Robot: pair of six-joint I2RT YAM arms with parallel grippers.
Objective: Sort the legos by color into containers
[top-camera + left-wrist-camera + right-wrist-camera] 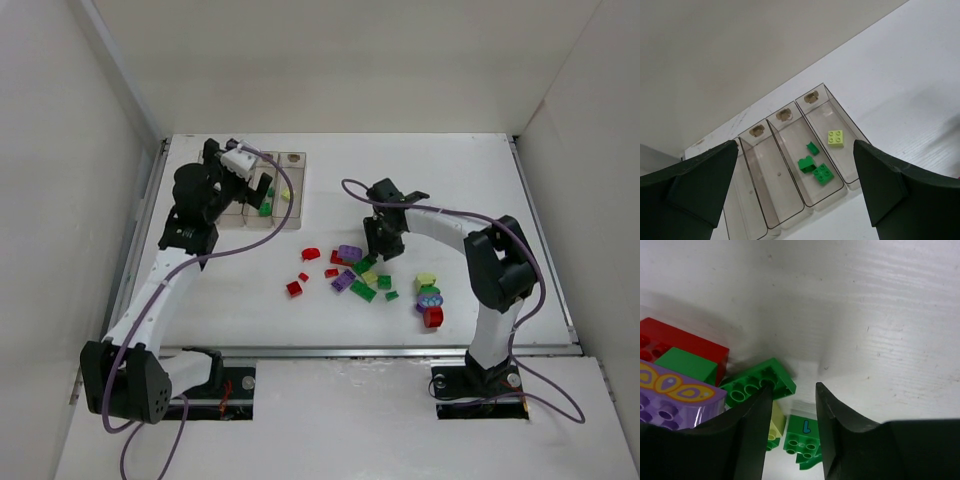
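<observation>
The four joined clear containers (297, 172) stand at the back left. In the left wrist view the third bin (790, 135) holds three green legos (822, 173) and the fourth holds one pale yellow lego (835, 138); the other two are empty. My left gripper (795, 147) hangs open and empty above the bins, as the top view (247, 178) also shows. Loose legos (350, 270) lie mid-table. My right gripper (382, 247) is down in that pile, narrowly open (791, 387). Its left fingertip (762, 395) rests on an upturned green lego (747, 385); the right finger stands apart from it.
Beside the green lego lie a red brick (670, 342), a purple printed brick (675, 395), a pale yellow brick (777, 420) and a green brick marked 1 (802, 432). A yellow, purple and red cluster (430, 300) sits right of the pile. Walls enclose the table.
</observation>
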